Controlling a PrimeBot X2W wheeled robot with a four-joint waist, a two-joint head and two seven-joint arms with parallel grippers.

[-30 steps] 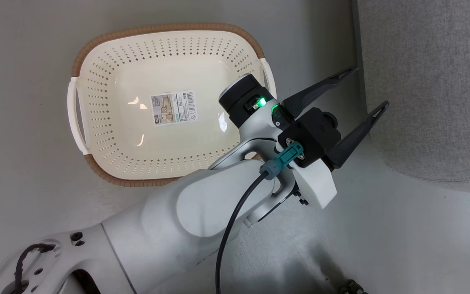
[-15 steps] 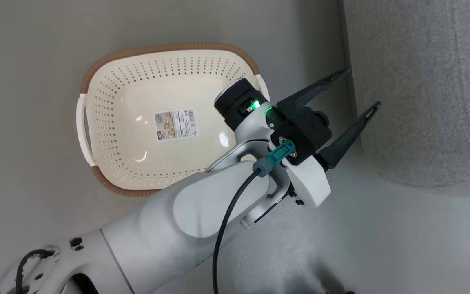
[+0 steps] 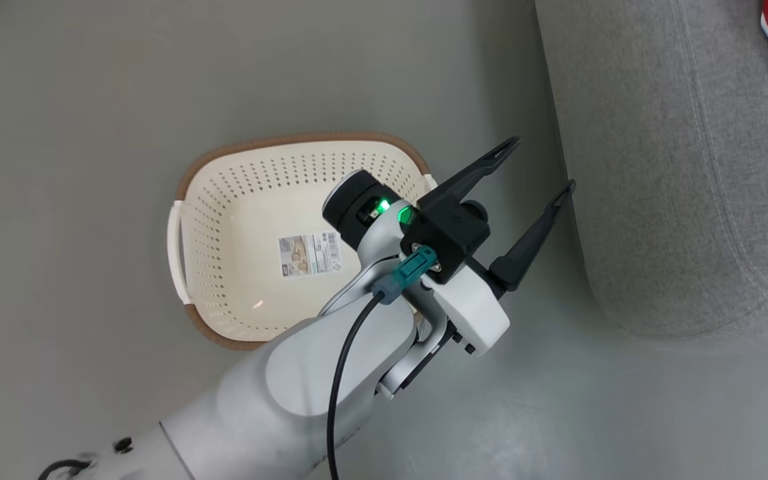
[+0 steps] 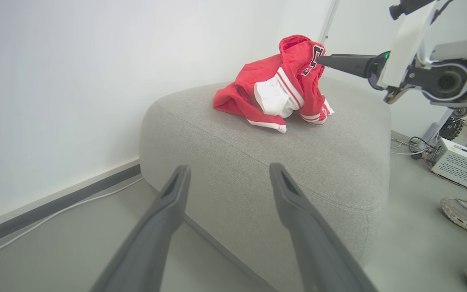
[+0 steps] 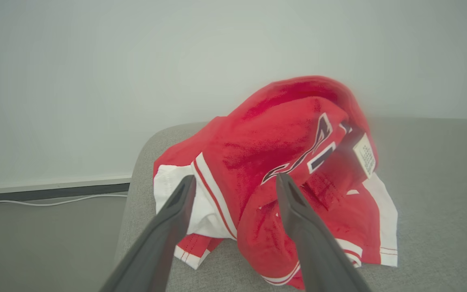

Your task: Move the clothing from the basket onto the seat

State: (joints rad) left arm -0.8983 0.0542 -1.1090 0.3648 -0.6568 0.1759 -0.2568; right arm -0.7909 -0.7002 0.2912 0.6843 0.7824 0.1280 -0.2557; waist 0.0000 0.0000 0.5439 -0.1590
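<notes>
Dark baseboard (image 4: 55,202) lines the white wall (image 4: 55,81); grey shoe (image 4: 464,213) near white box (image 4: 462,166).

The clothing (image 4: 253,79): bright red fabric with white stripes, white trim, dark white-edged lettering and a small white tag, crumpled into one upward-peaking heap on top of the seat (image 4: 233,154), a large light-grey upholstered ottoman with rounded edges. The basket (image 3: 251,180), cream-white, perforated and brown-rimmed, stands upright on the floor beside the seat, with a barcode sticker on its bottom.
</notes>
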